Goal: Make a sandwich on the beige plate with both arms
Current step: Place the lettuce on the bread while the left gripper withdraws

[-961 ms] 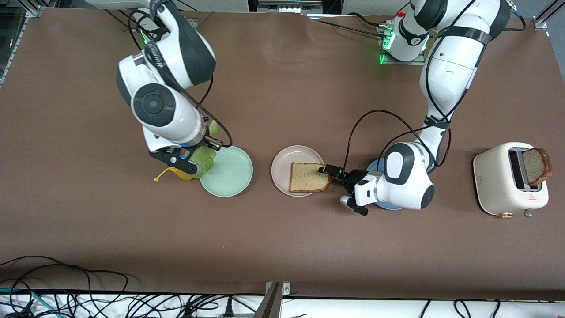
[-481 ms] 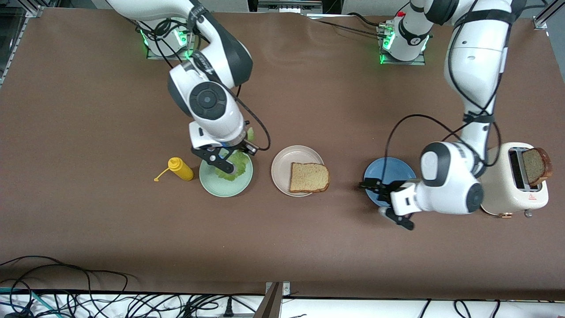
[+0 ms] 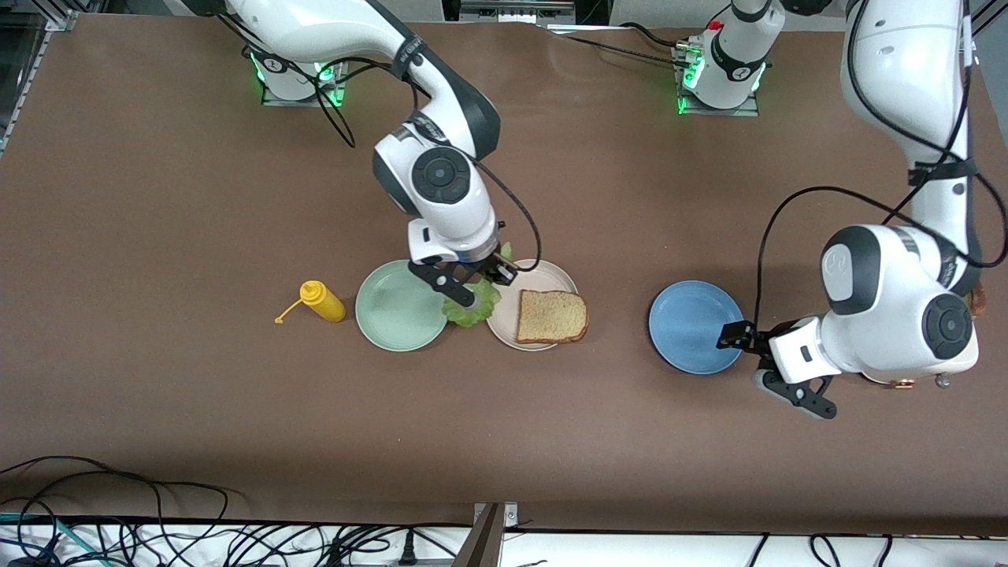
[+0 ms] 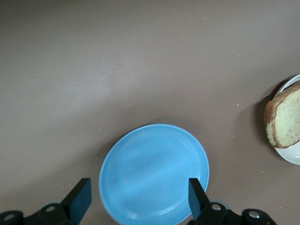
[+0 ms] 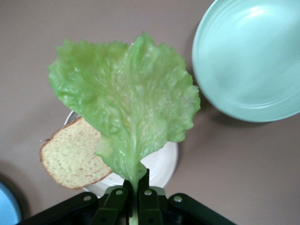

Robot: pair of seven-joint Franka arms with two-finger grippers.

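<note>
My right gripper (image 3: 471,288) is shut on the stem of a ruffled green lettuce leaf (image 3: 472,309). It holds the leaf over the gap between the mint green plate (image 3: 394,307) and the beige plate (image 3: 512,303). In the right wrist view the lettuce leaf (image 5: 126,108) hangs from the gripper (image 5: 138,190) over the beige plate's rim (image 5: 161,166). One brown bread slice (image 3: 553,316) lies on the beige plate. My left gripper (image 3: 776,370) is open and empty, just off the blue plate (image 3: 693,327) toward the left arm's end. Its fingers (image 4: 82,201) frame the blue plate (image 4: 154,173).
A yellow mustard bottle (image 3: 323,302) lies beside the mint plate toward the right arm's end. A cream toaster (image 3: 957,361) sits mostly hidden under the left arm, with a bit of bread crust (image 3: 979,299) showing. Cables run along the edge nearest the front camera.
My right gripper carried the lettuce from over the mint plate toward the beige plate. My left arm drew back from the bread and the blue plate toward the toaster, empty.
</note>
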